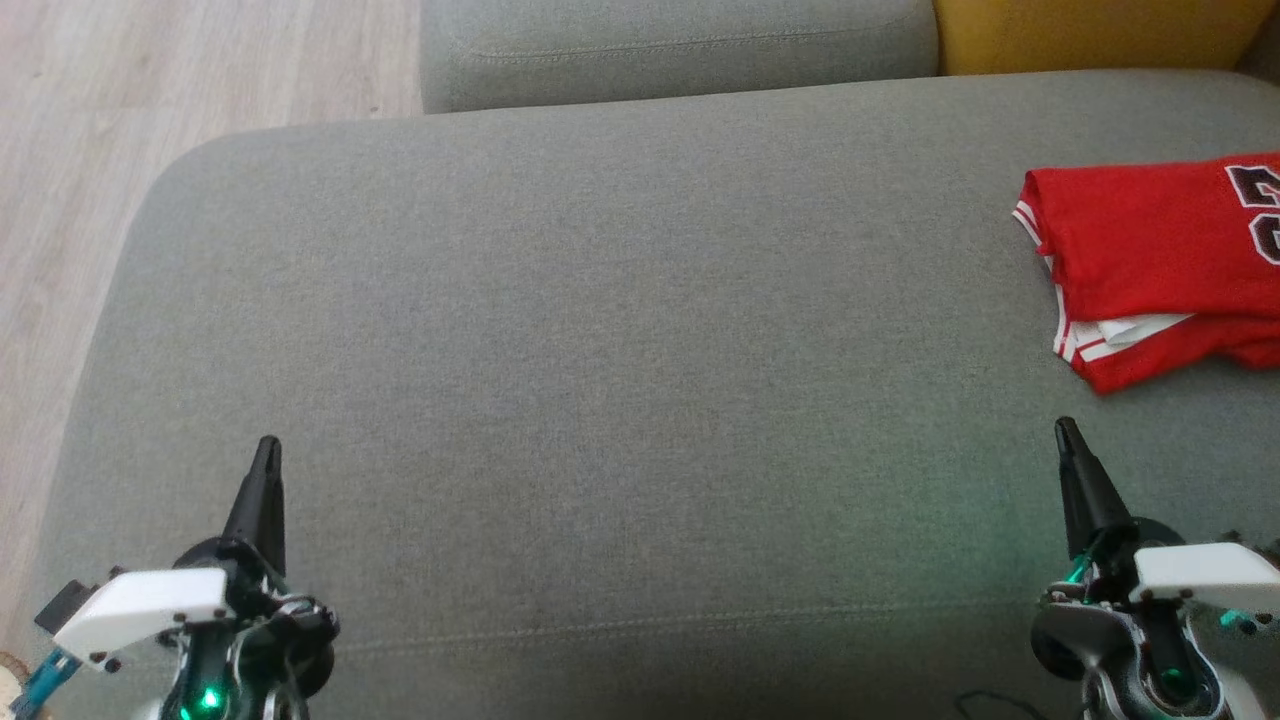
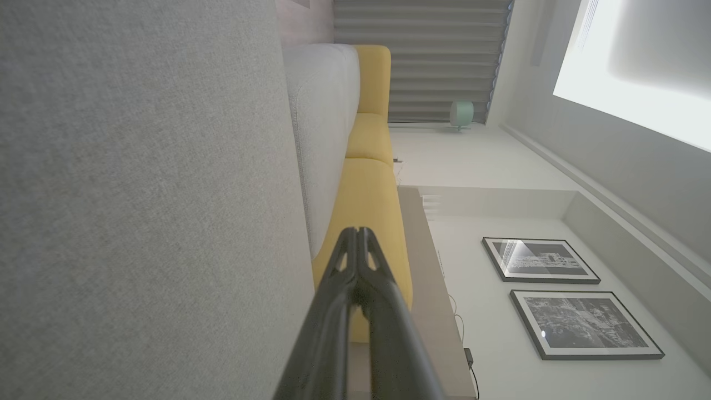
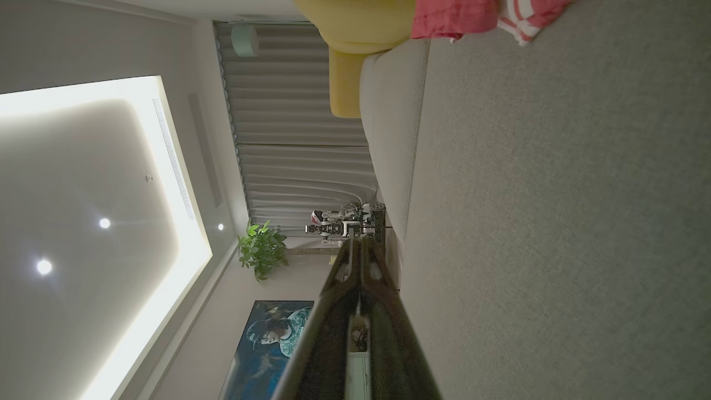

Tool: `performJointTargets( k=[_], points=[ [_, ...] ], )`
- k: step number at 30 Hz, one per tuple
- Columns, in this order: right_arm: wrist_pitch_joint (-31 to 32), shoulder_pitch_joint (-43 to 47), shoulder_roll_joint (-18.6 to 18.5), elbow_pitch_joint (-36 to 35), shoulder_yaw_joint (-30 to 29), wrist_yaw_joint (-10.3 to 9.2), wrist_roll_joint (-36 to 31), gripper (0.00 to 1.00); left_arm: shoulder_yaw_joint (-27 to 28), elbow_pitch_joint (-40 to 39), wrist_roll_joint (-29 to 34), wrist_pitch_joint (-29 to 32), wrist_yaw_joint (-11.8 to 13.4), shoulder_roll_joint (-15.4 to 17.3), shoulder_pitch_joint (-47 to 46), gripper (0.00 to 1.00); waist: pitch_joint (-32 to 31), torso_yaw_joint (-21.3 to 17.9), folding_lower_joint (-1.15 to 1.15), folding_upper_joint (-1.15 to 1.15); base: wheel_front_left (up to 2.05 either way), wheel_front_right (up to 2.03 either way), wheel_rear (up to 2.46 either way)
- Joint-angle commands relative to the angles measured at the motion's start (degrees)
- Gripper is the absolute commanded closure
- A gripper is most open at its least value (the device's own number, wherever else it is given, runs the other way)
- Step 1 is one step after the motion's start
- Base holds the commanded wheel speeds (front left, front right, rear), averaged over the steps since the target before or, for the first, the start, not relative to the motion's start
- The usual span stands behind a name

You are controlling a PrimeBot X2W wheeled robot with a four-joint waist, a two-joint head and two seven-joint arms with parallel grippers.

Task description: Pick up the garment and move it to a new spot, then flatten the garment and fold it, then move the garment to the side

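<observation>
The garment (image 1: 1150,265) is a red jersey with white trim and dark numbers, folded into a compact stack at the right edge of the grey cushion (image 1: 600,350); part of it runs past the head view's right edge. A corner of the garment (image 3: 461,16) shows at the top of the right wrist view. My left gripper (image 1: 267,445) is shut and empty at the lower left, far from the jersey. My right gripper (image 1: 1066,428) is shut and empty at the lower right, a short way in front of the jersey and apart from it. Both pairs of fingers (image 2: 358,239) (image 3: 358,250) press together.
A second grey cushion (image 1: 680,45) and a yellow one (image 1: 1090,30) lie beyond the far edge. Pale wood floor (image 1: 110,100) runs along the left. The wrist views show walls, curtains, framed pictures (image 2: 541,261) and a potted plant (image 3: 261,250).
</observation>
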Motion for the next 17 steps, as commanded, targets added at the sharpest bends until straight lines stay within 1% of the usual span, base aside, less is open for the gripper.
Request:
performJointTargets(
  k=[1, 17],
  points=[
    [0.25, -2.77, -0.7, -1.88, 1.01, 0.01, 0.32, 1.0, 2.34, -1.52, 0.55, 0.37, -0.42, 0.5, -3.02, 1.0, 0.0, 0.0, 0.0, 0.0, 0.0, 0.0, 0.0],
    [0.25, -2.77, -0.7, -1.88, 1.01, 0.01, 0.32, 1.0, 2.59, -1.51, 0.76, 0.56, -0.42, 0.33, -3.04, 1.0, 0.0, 0.0, 0.0, 0.0, 0.0, 0.0, 0.0]
  ],
)
